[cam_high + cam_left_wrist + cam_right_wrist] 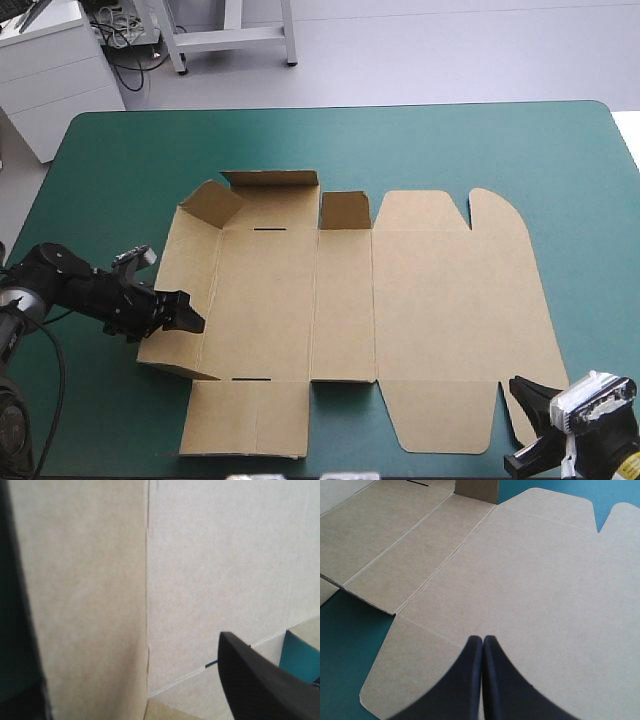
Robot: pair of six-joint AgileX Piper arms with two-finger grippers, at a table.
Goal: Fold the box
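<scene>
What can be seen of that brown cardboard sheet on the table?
The box is a cut sheet of brown board, creased into panels, lying mostly flat mid-table on the teal-green cover. Its left end panel and far flaps stand raised. The open left gripper is at that panel; the shut right gripper is by its near right corner.

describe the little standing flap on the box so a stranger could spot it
On the teal-green table lies the brown box, mostly flat. At its far edge, mid-sheet, the small square flap stands upright beside the flat, rounded lid flaps.
</scene>
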